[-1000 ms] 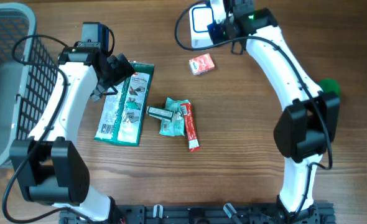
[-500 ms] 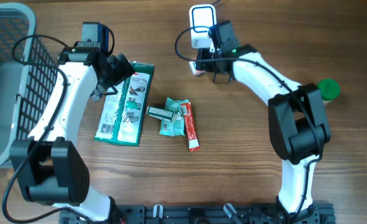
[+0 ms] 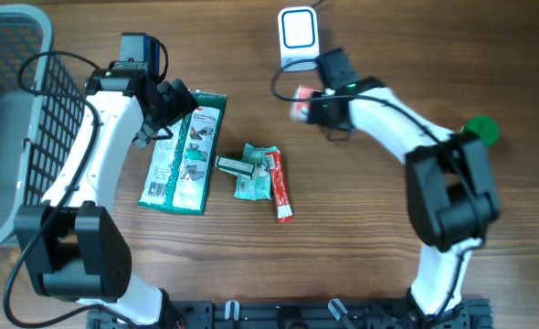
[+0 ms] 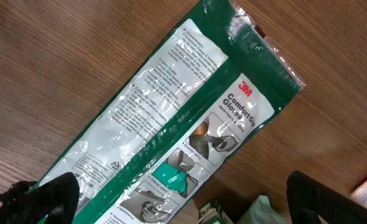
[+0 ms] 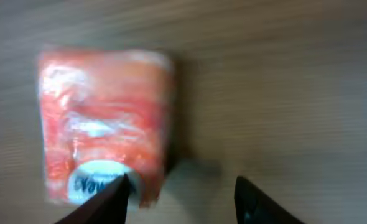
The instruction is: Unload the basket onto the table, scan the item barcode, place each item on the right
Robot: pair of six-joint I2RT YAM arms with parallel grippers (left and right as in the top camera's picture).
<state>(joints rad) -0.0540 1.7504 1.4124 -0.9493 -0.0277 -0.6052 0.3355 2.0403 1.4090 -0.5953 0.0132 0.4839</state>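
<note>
Two pairs of jaws stood apart and empty: my left gripper [image 4: 190,199] spread wide above the long green glove pack [image 3: 183,151], well left of the scanner [image 3: 298,35], and the heap of small sachets [image 3: 256,172], nearer me than the scanner, blocked nothing. My right gripper [image 5: 183,190] hung part open over the little red packet [image 5: 102,118] lying on the table [image 3: 388,274] just before the scanner; it looked light, soft and slippery, so I judged a pinch across its narrow sides safest.
</note>
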